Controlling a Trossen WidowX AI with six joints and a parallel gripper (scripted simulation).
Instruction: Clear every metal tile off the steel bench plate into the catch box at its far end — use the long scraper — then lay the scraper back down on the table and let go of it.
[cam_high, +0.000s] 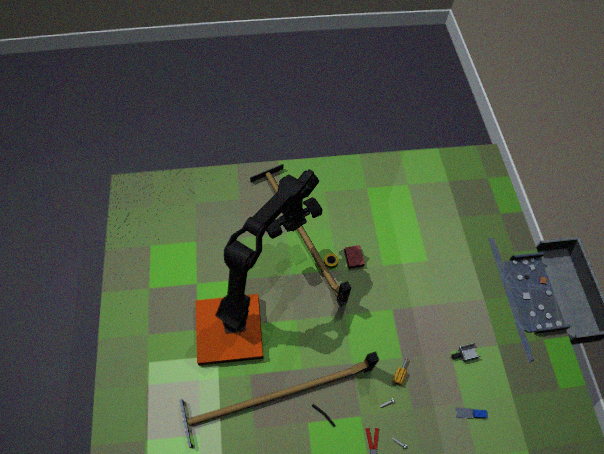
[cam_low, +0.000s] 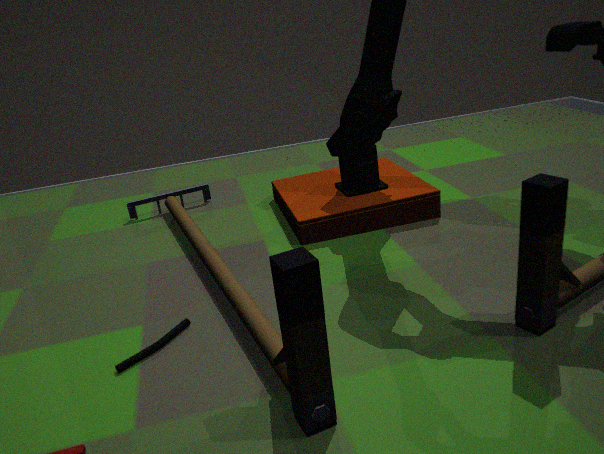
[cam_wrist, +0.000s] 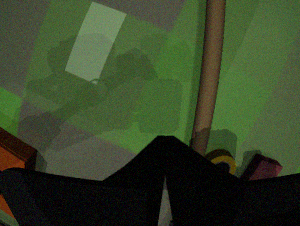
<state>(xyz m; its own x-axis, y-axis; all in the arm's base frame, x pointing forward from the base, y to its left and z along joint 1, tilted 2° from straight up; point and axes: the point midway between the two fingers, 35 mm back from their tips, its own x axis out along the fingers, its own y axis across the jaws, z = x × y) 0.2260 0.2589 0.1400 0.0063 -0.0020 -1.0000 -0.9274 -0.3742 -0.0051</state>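
Observation:
My gripper (cam_high: 295, 222) (cam_wrist: 165, 144) is shut and empty, above the wooden handle (cam_high: 310, 243) (cam_wrist: 212, 65) of one long tool. That tool has a solid dark bar (cam_high: 266, 173) at one end and an upright black block (cam_high: 344, 291) (cam_low: 541, 250) at the other. A second long tool (cam_high: 280, 395) (cam_low: 220, 275) lies nearer the front, with an open-frame head (cam_high: 186, 423) (cam_low: 170, 195) and a black block (cam_high: 371, 361) (cam_low: 302, 340). I cannot tell which is the scraper. Several small tiles, one orange (cam_high: 543, 280), lie on the bench plate (cam_high: 537, 297); the catch box (cam_high: 572, 290) adjoins its far end.
A yellow ring (cam_high: 325, 262) (cam_wrist: 222, 154) and dark red block (cam_high: 354, 256) (cam_wrist: 265, 168) lie beside the first handle. A grey strip (cam_high: 526, 345) borders the plate. A screwdriver (cam_high: 400, 375), red-handled pliers (cam_high: 370, 441), bolts, a blue-handled tool (cam_high: 480, 414) and a black rod (cam_high: 323, 415) (cam_low: 152, 346) lie around.

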